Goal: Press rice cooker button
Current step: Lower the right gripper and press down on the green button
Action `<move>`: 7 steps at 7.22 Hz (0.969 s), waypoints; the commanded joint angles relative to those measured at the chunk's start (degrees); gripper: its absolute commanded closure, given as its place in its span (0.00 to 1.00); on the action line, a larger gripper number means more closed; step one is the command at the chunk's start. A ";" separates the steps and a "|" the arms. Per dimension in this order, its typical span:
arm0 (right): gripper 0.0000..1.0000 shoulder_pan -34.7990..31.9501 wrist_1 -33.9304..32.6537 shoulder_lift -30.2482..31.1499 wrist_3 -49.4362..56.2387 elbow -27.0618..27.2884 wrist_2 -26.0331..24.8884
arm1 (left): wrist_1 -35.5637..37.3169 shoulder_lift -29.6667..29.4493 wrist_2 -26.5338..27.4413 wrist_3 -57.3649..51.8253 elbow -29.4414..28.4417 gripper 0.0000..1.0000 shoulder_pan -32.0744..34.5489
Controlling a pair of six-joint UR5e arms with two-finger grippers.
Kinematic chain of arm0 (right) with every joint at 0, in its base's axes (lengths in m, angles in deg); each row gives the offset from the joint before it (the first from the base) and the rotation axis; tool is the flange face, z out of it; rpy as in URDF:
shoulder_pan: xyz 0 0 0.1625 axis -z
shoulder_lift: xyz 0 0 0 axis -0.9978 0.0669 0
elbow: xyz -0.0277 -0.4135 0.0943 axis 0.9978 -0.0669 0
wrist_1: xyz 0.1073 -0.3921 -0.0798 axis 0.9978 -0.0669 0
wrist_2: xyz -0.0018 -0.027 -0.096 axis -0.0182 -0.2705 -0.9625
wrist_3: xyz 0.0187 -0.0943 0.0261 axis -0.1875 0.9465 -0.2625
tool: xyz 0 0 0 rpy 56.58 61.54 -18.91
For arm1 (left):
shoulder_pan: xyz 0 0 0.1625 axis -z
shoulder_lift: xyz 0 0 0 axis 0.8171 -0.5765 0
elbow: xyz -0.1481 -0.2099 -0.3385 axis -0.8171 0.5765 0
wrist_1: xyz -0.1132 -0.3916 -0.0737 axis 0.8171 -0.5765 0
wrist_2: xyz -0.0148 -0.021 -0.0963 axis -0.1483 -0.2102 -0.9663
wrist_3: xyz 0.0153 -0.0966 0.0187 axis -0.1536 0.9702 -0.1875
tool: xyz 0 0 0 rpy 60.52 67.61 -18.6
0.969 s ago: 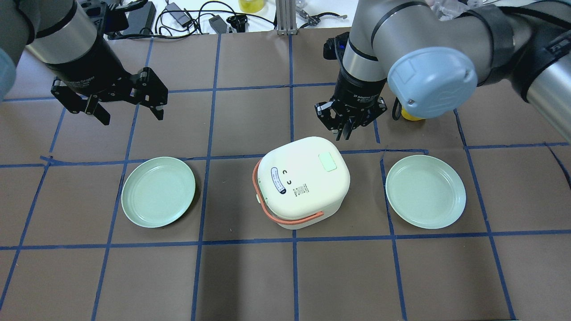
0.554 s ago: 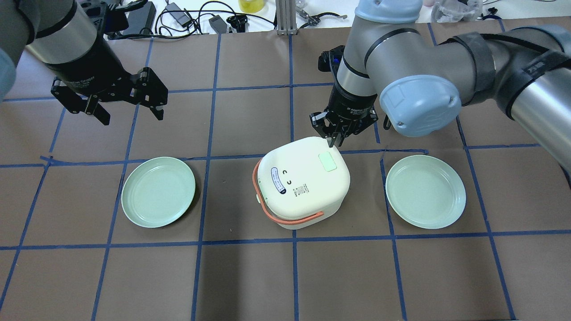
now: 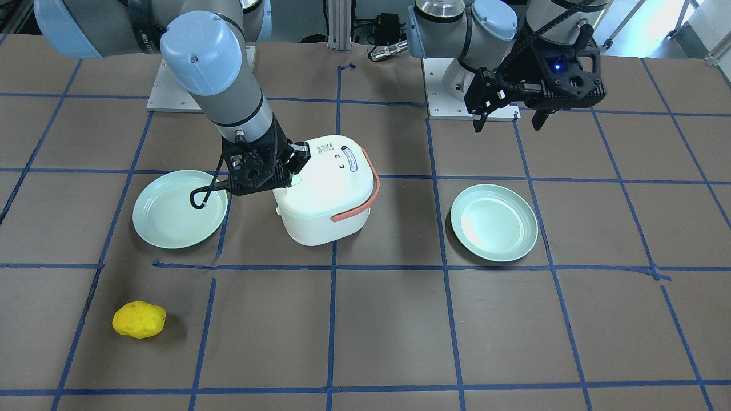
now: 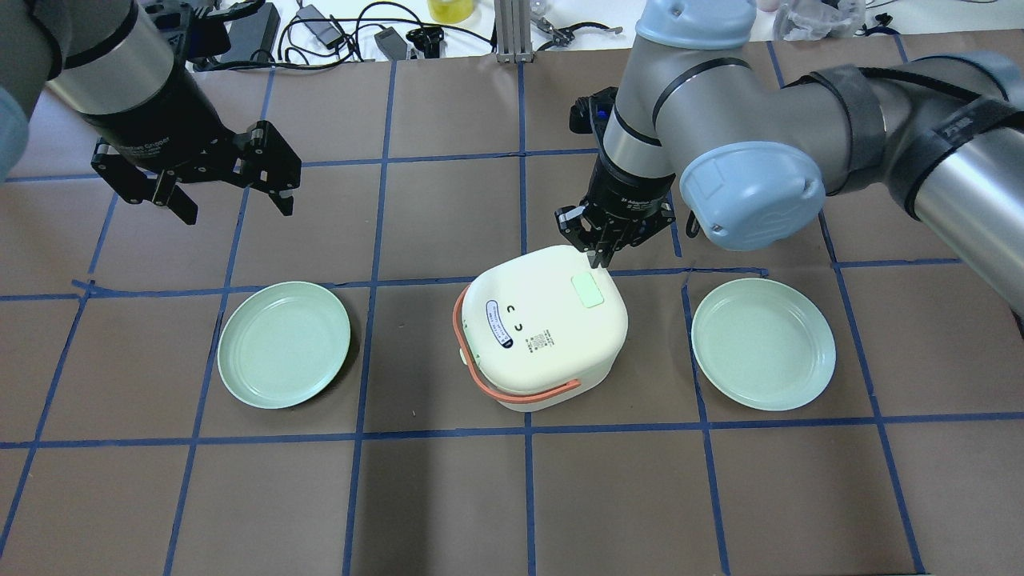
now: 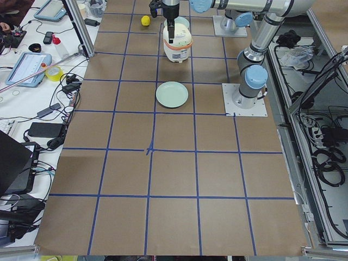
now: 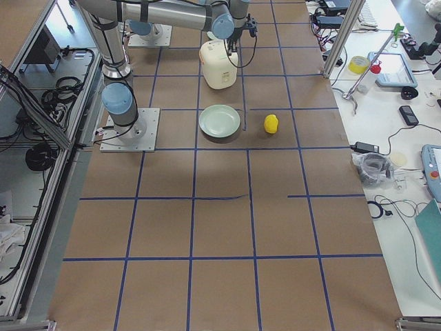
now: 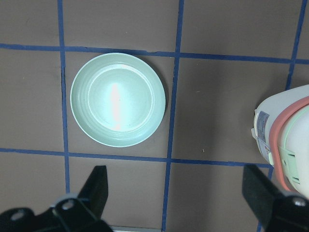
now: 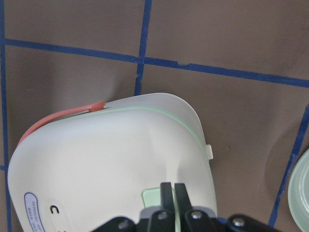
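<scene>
The white rice cooker (image 4: 544, 336) with an orange handle stands mid-table, with a pale green button (image 4: 588, 290) on its lid. My right gripper (image 4: 598, 260) is shut and empty, pointing down at the lid's far edge beside the button. In the right wrist view its closed fingertips (image 8: 172, 187) overlap the button (image 8: 152, 199); I cannot tell whether they touch. In the front view it (image 3: 294, 170) sits at the cooker's (image 3: 328, 200) top corner. My left gripper (image 4: 236, 200) is open and empty, high at the far left.
Two green plates flank the cooker, one on the left (image 4: 284, 344) and one on the right (image 4: 764, 344). A yellow lumpy object (image 3: 139, 319) lies on the far side beyond the right plate. Cables and tools line the far table edge (image 4: 336, 32).
My right gripper has moved from just behind the cooker forward and down onto the lid's far edge by the button. The right arm's elbow moved down and forward. The left arm has not moved.
</scene>
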 commanded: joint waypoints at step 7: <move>0.88 -0.03 0.96 -0.24 -0.50 1.81 0.73 | 0.00 0.03 0.00 0.00 0.00 0.00 0.00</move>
